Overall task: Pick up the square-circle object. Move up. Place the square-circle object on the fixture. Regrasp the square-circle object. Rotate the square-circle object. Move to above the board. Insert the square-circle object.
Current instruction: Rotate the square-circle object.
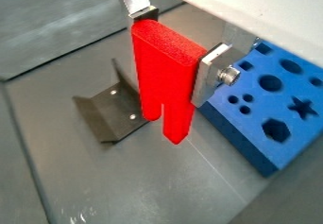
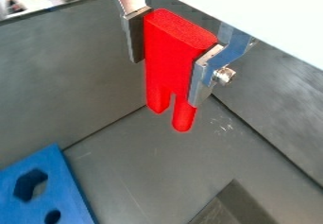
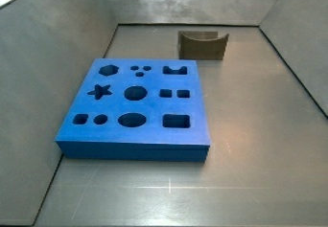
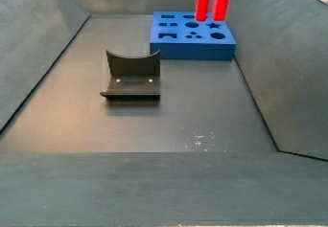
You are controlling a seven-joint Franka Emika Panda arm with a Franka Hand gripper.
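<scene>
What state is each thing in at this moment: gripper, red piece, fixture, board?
gripper: shut on the square-circle object, raised off the floor.
square-circle object: held by its head, prongs pointing down, in the air.
fixture: on the floor, nothing on it.
board: flat on the floor, holes unfilled.

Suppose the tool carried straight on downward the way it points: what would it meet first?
Probably bare floor. The tool holds the square-circle object prongs down, high up, between the fixture and the board; depth is uncertain.
</scene>
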